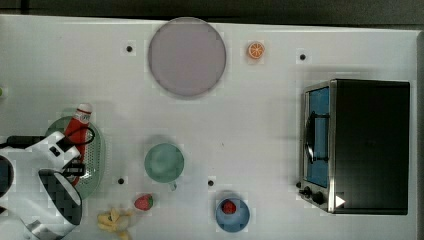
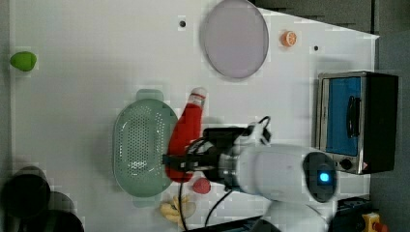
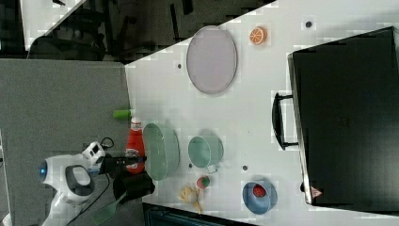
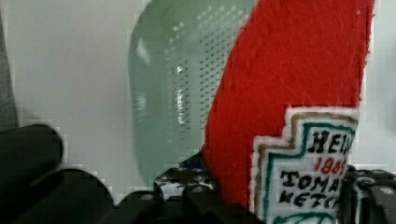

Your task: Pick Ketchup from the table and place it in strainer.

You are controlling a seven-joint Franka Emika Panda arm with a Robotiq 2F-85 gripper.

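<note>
Your gripper (image 2: pixel 180 163) is clamped across the lower body of the Ketchup (image 2: pixel 185 135), carrying it over the strainer (image 2: pixel 140 145), which sits near the table (image 1: pixel 260 125) edge closest to the robot base. The bottle looks soft and fuzzy-surfaced, probably light and unlikely to slip or break; a grasp across the wide lower body suits it. It is red, with a white cap, a neck band and a stitched label.

White table (image 1: pixel 260 125), grey floor (image 3: pixel 61 103)
</note>
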